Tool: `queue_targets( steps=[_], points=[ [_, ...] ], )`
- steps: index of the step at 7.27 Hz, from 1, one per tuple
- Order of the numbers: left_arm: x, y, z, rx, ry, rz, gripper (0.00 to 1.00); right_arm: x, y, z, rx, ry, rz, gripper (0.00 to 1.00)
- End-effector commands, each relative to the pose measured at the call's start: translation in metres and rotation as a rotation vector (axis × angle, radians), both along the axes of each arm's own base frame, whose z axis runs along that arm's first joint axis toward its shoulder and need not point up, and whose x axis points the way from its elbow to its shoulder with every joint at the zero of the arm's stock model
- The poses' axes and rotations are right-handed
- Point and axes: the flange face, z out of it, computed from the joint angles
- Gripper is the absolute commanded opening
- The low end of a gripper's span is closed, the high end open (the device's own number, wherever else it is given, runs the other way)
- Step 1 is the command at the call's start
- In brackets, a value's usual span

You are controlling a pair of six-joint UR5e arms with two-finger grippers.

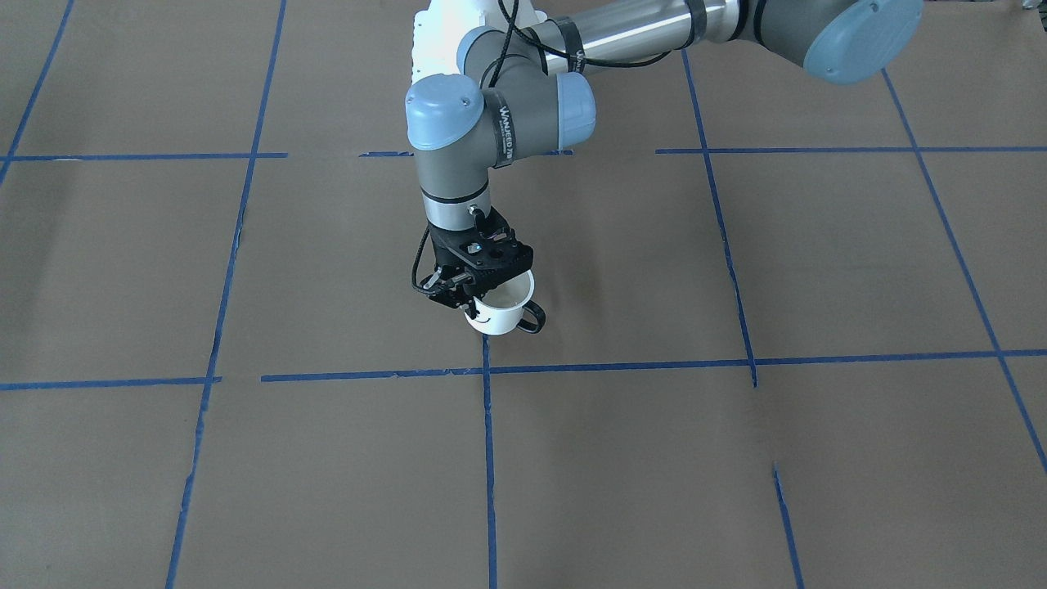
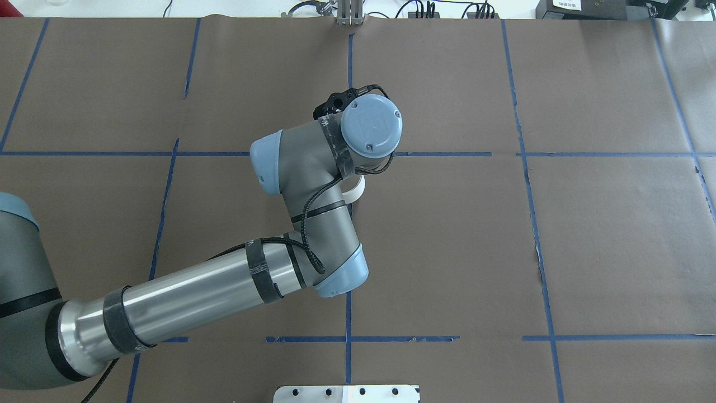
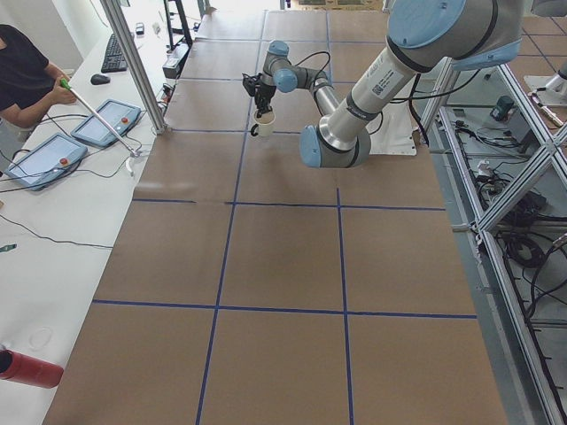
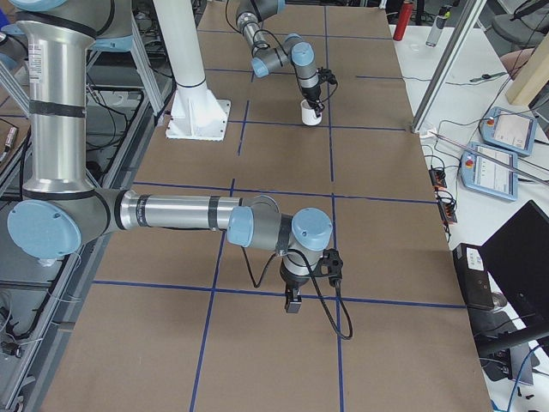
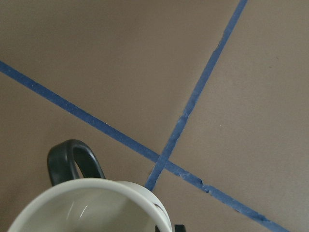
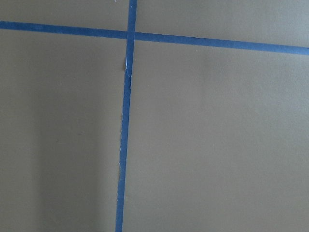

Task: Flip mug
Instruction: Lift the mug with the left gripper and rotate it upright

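The small white mug [image 1: 501, 315] with a black smiley face is held mouth up just above the brown paper, beside a crossing of blue tape lines. Its dark loop handle [image 1: 533, 317] points to the view's right. My left gripper [image 1: 478, 286] comes straight down on the mug and is shut on its rim. The left wrist view shows the cream interior [image 5: 91, 208] and the handle [image 5: 72, 162] close below the camera. In the overhead view my wrist hides the mug. My right gripper [image 4: 292, 302] hangs low over the table far from the mug; I cannot tell whether it is open.
Blue tape lines [image 1: 491, 458] divide the brown table into squares. The white robot base [image 4: 193, 112] stands at the table's edge. A side bench holds control tablets [image 3: 44, 159], with a person [image 3: 22, 75] beside it.
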Motion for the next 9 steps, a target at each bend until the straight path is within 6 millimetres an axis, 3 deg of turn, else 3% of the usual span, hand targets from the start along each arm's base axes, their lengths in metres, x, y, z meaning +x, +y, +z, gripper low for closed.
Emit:
queue_targets(
  steps=[1,3,7,8,9],
  points=[
    [0.006,0.005,-0.005,-0.021,-0.033,0.012,0.00,0.000,0.000,0.000,0.000,0.000,0.000,1.00],
    [0.022,0.006,-0.010,-0.030,-0.049,0.020,0.00,0.000,0.000,0.000,0.000,0.000,0.000,1.00],
    [0.032,0.010,-0.004,-0.031,-0.069,0.026,0.00,0.000,0.000,0.000,0.000,0.000,0.000,1.00],
    [0.033,0.011,-0.003,-0.031,-0.071,0.029,0.48,0.000,0.000,0.000,0.000,0.000,0.000,1.00],
    [0.032,0.011,-0.003,-0.030,-0.070,0.029,0.77,0.000,0.000,0.000,0.000,0.000,0.000,1.00]
  ],
)
